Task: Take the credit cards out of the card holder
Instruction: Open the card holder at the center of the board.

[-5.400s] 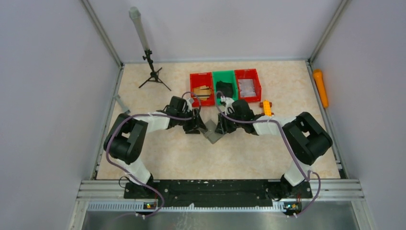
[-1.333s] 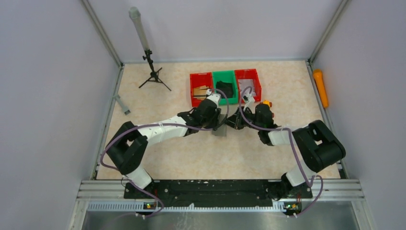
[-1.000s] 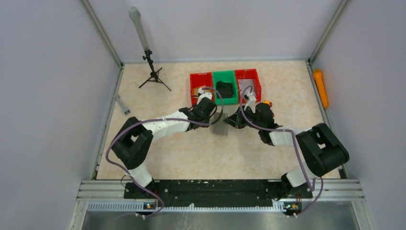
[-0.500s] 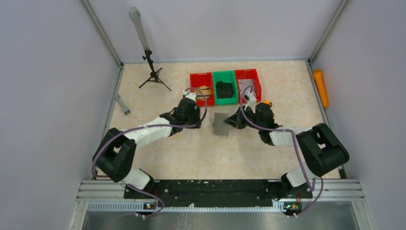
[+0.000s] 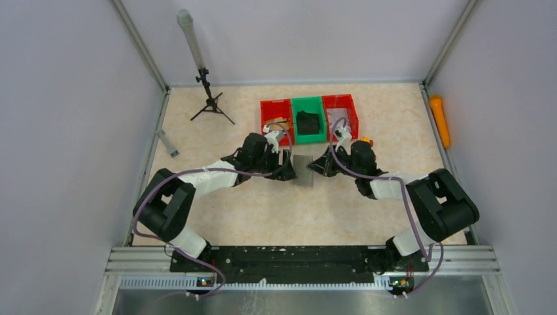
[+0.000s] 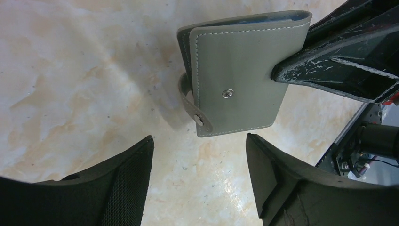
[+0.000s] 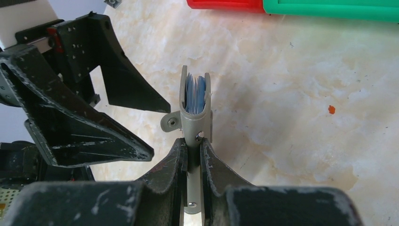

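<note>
grey walls (image 5: 66,131), beige marbled tabletop (image 5: 263,210)

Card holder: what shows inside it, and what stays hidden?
Between the grey covers of the card holder, thin blue layered edges show. The covers hide the rest; cards or pockets cannot be told.

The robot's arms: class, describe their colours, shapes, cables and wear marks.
The left arm and right arm share bulky black joints, white links and looping purple-grey cables. The left gripper has broad black fingers, one mesh-textured; the right gripper has black fingers with pale scuffs.

The grey card holder (image 6: 237,80) is held up by the right gripper, folded nearly shut, tab unsnapped, blue showing inside.
</note>
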